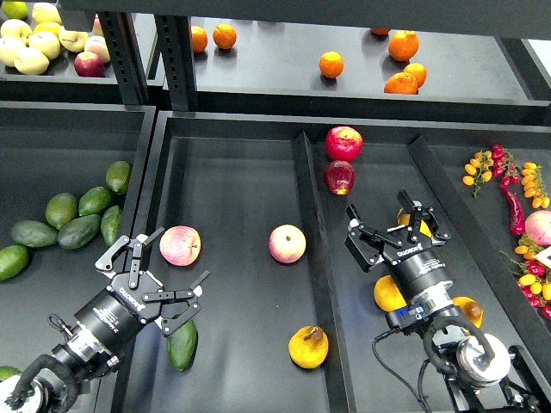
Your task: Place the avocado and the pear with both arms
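Fingers of the left end effector (162,277) are spread wide and empty, just above the avocado (182,343) lying in the middle tray. The pear (308,347) lies nearby. The right end effector (389,227) is held open around a yellow fruit (417,225), contact unclear.

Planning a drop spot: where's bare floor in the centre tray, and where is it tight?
Bare: the centre tray far half, beyond the two apples; also between them. Tight: near left, where the left gripper hangs over the avocado, and the pear by the divider. The right gripper covers yellow fruit in the next tray.
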